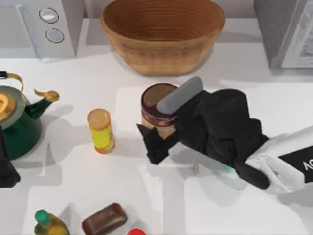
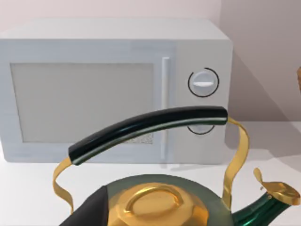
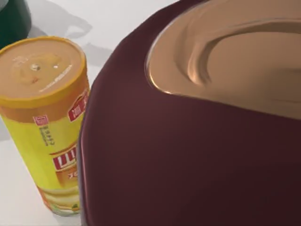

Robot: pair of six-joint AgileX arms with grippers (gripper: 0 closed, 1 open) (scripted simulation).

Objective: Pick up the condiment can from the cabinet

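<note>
- Your right arm reaches in from the desk's (image 1: 146, 205) right edge, its white sleeve low at that side and its black wrist angled toward the condiment can (image 1: 157, 100).
- The right end effector (image 1: 164, 125) sits at the can. One grey finger (image 1: 180, 94) lies across the can's top edge on the basket side; a dark finger (image 1: 152, 142) shows on the opposite side, toward the near edge of the desk.
- With a finger on each side of the can, the end effector appears to be closed around it.
- The condiment can is held upright above the desk, long axis vertical, flat tan top facing up. The right wrist view shows its maroon wall and recessed top (image 3: 225, 66) at very close range.
- The can is just in front of the woven basket (image 1: 162, 29), near the desk's middle. The cabinet (image 1: 286, 32) stands well apart from it, at the far right corner.
- The yellow bottle (image 1: 101, 130) stands upright beside the can, on the kettle's side, not touching it.
- Your left arm is parked at the left edge beside the green kettle (image 1: 17, 117); its end effector (image 1: 6, 171) is a dark shape whose opening cannot be told. Its wrist view looks over the kettle handle (image 2: 146, 129) to the microwave (image 2: 113, 89).
</note>
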